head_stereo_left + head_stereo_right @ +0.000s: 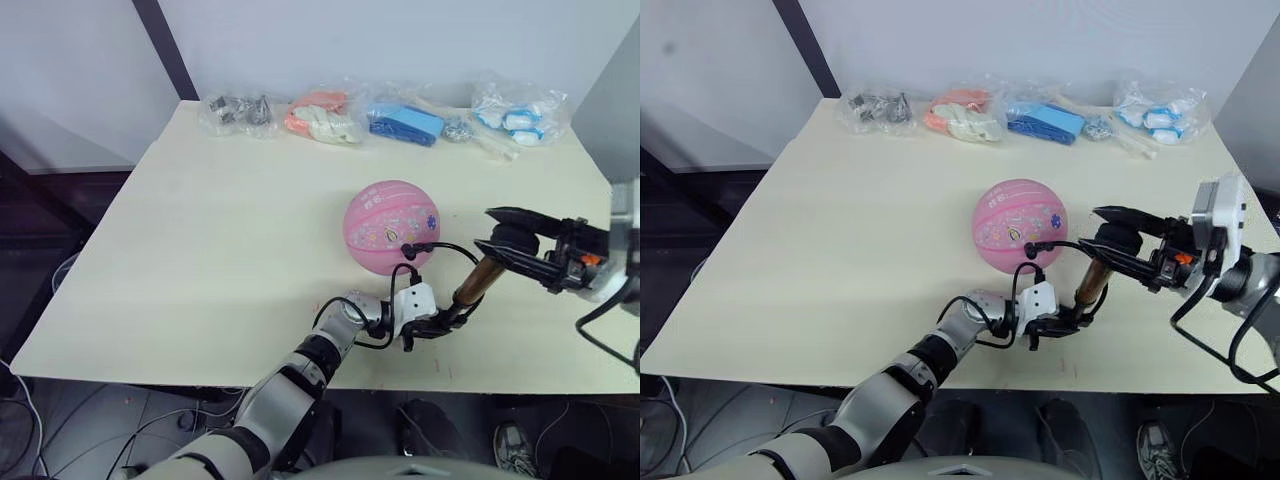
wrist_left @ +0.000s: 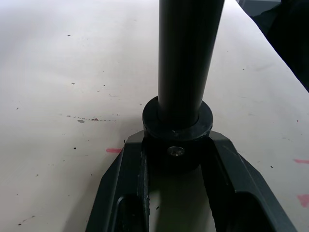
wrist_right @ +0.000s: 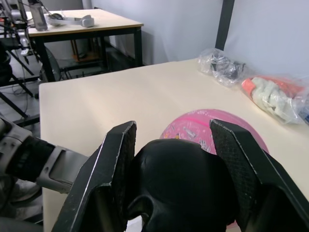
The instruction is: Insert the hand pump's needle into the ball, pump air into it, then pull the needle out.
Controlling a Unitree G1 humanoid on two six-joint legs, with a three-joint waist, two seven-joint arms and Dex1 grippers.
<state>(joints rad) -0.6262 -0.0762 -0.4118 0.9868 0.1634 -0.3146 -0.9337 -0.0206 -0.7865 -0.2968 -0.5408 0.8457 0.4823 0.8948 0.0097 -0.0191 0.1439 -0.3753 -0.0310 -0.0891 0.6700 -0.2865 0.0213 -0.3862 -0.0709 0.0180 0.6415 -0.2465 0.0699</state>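
Note:
The pink ball [image 1: 392, 227] rests on the pale table [image 1: 220, 250], right of centre. Just in front of it the hand pump [image 1: 477, 283] stands tilted, a bronze cylinder with black caps. My left gripper [image 1: 444, 321] is shut on its lower end cap [image 2: 177, 126]. My right gripper [image 1: 508, 236] is shut on the black handle [image 3: 181, 186] at the top, one finger on each side. The thin black hose [image 1: 446, 247] loops from the pump to a small black fitting [image 1: 408, 250] pressed against the ball's near side. The needle's pin is hidden there.
Several clear bags lie along the table's far edge: metal parts [image 1: 238, 111], orange and white items [image 1: 322, 117], blue pieces [image 1: 405, 124], white and blue items [image 1: 518, 115]. The table's front edge runs close under my left gripper. Another table [image 3: 82, 24] stands further off.

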